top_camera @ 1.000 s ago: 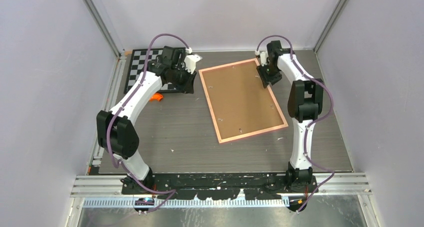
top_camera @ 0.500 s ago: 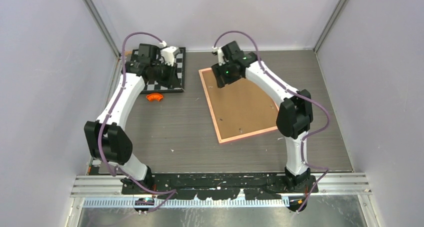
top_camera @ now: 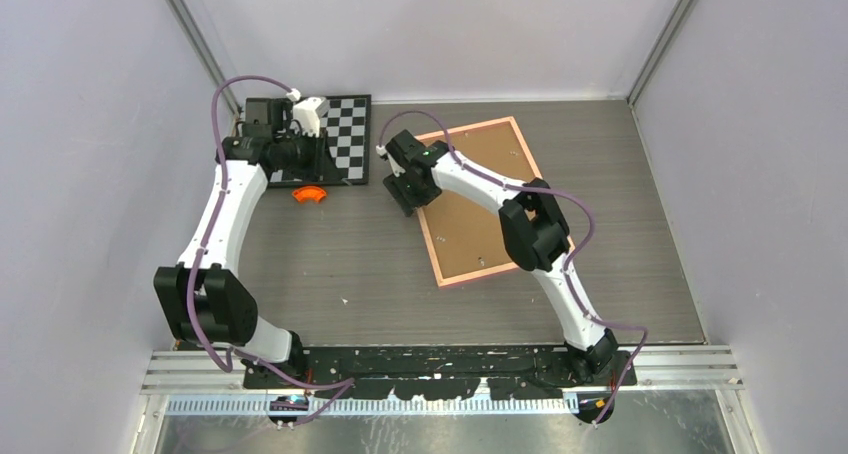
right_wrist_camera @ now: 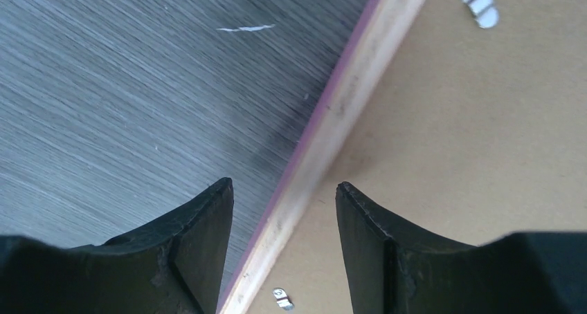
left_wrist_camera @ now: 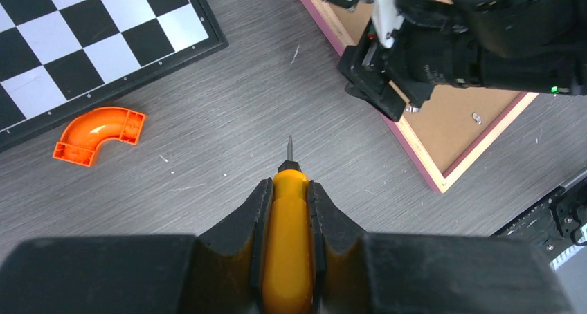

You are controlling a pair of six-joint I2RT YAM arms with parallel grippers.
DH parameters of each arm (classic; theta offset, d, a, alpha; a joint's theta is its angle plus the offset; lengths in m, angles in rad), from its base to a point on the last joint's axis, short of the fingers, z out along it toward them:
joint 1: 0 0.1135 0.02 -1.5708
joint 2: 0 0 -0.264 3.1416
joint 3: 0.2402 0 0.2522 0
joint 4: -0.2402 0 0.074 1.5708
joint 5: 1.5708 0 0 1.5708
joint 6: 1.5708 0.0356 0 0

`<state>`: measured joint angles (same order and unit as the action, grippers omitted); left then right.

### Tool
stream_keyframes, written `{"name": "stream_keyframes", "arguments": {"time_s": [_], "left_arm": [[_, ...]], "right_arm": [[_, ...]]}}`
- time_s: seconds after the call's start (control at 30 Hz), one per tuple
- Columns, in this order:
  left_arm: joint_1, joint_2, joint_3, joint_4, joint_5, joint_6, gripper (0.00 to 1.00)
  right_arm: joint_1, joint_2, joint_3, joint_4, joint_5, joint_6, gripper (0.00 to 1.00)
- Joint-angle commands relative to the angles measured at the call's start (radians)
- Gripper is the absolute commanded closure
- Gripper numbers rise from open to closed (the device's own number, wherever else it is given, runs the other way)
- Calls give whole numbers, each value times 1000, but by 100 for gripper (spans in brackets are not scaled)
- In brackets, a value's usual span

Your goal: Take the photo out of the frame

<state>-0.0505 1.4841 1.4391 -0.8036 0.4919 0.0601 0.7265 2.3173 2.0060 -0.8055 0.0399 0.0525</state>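
Observation:
The frame lies face down on the table, brown fibreboard back up, with a thin pink border. The photo is hidden under that back. My right gripper hovers open over the frame's left edge, one finger above the table and the other above the back, holding nothing. Small metal clips sit on the back. My left gripper is off to the left above the chessboard's near edge, shut on an orange-handled screwdriver whose thin tip points at bare table.
A black-rimmed chessboard lies at the back left. An orange elbow piece rests just in front of it. The right arm's links cross over the frame. Pale greyish-white walls close in the table on three sides.
The right arm has swept from the frame's far right corner across to its left edge, and its jaws have widened. The left arm has swung left over the chessboard, still gripping the screwdriver.

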Motion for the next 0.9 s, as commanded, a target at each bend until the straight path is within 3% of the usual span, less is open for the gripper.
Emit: {"name": "stream_keyframes", "arguments": {"time_s": [0.0, 0.13, 0.33, 0.67, 0.87], "left_arm": [[11, -58, -3, 25, 33, 16, 100], [16, -66, -9, 27, 31, 18, 100], [19, -63, 4, 28, 38, 3, 100], [37, -48, 29, 32, 63, -26, 100], [41, -35, 47, 32, 67, -32, 100]], "right_arm": [[12, 18, 92, 2, 56, 1, 40], [30, 47, 91, -5, 73, -11, 44], [86, 57, 22, -8, 86, -48, 58], [146, -83, -222, 18, 38, -170, 80], [235, -225, -398, -5, -88, -366, 80]]}}
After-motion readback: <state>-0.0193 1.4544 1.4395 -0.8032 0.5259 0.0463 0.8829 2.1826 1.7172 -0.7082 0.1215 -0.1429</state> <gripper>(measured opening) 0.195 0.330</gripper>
